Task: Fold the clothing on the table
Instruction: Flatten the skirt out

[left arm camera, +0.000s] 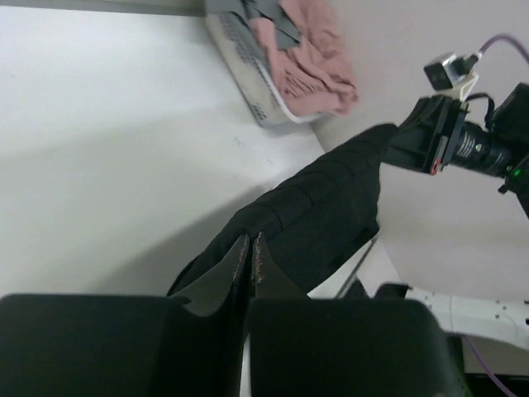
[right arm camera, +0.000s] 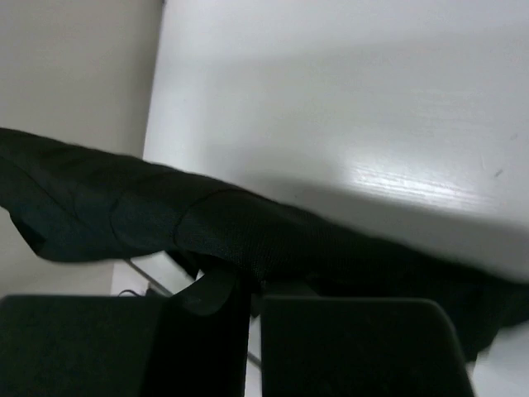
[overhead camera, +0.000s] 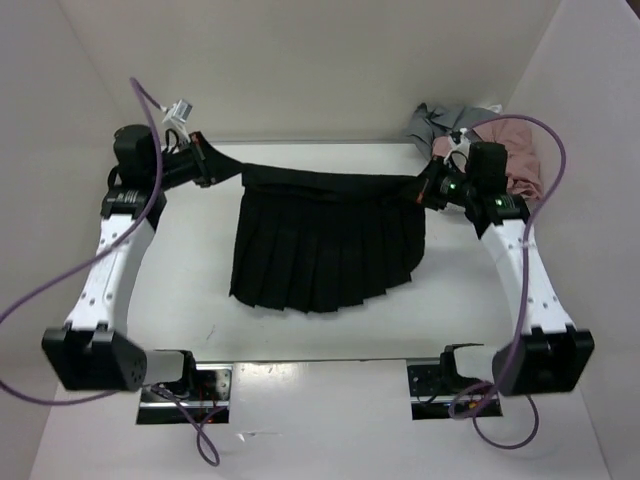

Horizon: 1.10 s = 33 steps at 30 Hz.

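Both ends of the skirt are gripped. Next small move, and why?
Probably bring both arms toward the near edge together, laying the skirt out flat. The left gripper and right gripper have jaws shut on opposite waistband ends of the clothing, stretched taut and unfolded, pleats fanned over the table.

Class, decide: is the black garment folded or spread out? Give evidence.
Spread: the clothing is stretched by its waistband between left gripper and right gripper, pleats fanned open.

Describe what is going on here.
The black pleated clothing is held at both ends of its waistband: the left gripper and the right gripper are each shut on one end, stretching it over the table. It is not yet folded. A pink garment and a grey garment sit at the far right.
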{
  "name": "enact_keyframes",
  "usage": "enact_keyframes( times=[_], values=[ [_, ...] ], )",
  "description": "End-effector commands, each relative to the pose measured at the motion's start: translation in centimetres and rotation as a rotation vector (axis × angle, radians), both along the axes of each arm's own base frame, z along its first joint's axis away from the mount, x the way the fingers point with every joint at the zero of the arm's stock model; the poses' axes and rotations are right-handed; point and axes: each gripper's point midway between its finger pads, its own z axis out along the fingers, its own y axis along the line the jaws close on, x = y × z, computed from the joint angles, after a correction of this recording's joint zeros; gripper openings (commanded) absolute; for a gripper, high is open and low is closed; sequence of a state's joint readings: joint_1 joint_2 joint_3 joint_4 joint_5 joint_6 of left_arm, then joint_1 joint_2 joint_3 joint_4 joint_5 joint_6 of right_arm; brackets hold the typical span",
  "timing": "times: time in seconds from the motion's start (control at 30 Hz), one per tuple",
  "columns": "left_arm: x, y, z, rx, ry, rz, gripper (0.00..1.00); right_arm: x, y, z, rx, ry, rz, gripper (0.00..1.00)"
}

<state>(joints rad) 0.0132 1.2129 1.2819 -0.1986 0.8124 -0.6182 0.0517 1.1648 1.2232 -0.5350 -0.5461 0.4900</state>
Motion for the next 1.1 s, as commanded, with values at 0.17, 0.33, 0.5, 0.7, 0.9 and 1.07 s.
enact_keyframes(
  times=[0.17,0.33,0.5,0.7,0.9,1.07],
  values=[
    [10.3,3.0,6.4,-0.033,-0.124,0.058,0.00,8.8,-1.4,10.0,0.058,-0.249,0.039,0.00],
    [8.8,3.5,8.4,-0.022,-0.167,0.065,0.00,9.0,-0.9,9.3,0.067,-0.235,0.081,0.00],
    [4.7,3.3,3.1,-0.013,-0.091,0.085,0.00,5.9,0.1,0.5,0.094,-0.046,0.103,0.00],
    [-1.3,2.1,-13.0,0.001,0.267,0.128,0.00,-1.8,3.2,-16.6,0.117,0.438,0.184,0.00],
    [-7.5,2.0,-22.0,0.054,0.543,0.161,0.00,-11.7,5.4,-24.6,0.186,0.907,0.304,0.00],
    [-11.4,-0.1,-24.7,0.043,0.716,0.095,0.01,-16.7,5.2,-26.0,0.250,1.144,0.303,0.00]
  ],
)
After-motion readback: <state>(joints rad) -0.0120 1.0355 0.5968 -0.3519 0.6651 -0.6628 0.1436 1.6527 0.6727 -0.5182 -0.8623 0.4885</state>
